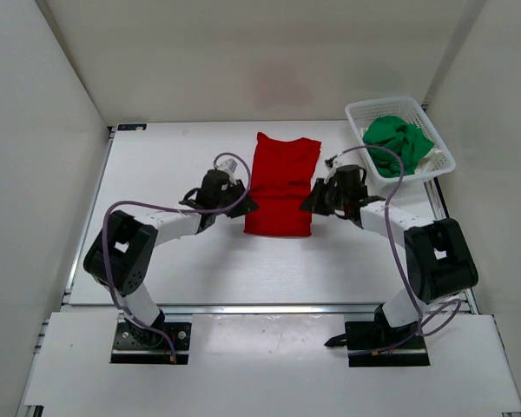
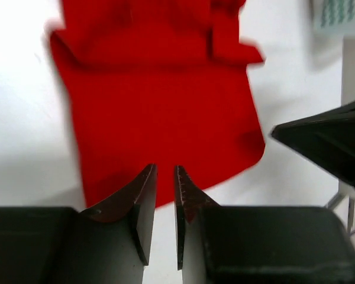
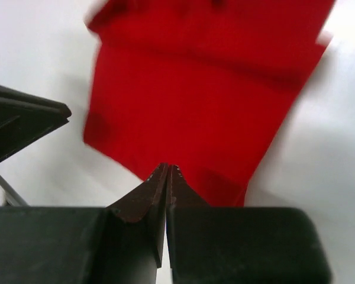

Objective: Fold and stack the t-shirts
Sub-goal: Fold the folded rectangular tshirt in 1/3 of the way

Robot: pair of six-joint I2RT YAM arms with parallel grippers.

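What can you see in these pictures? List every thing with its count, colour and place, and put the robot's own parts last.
red t-shirt: one, bright red, folded flat mid-table between the two grippers
green t-shirt: one, green, crumpled in the basket
basket: one, white mesh, far right corner of the table
table: one, white, under everything
left gripper: one, black, jaws slightly apart, at the red t-shirt's left side
right gripper: one, black, jaws shut, at the red t-shirt's right side
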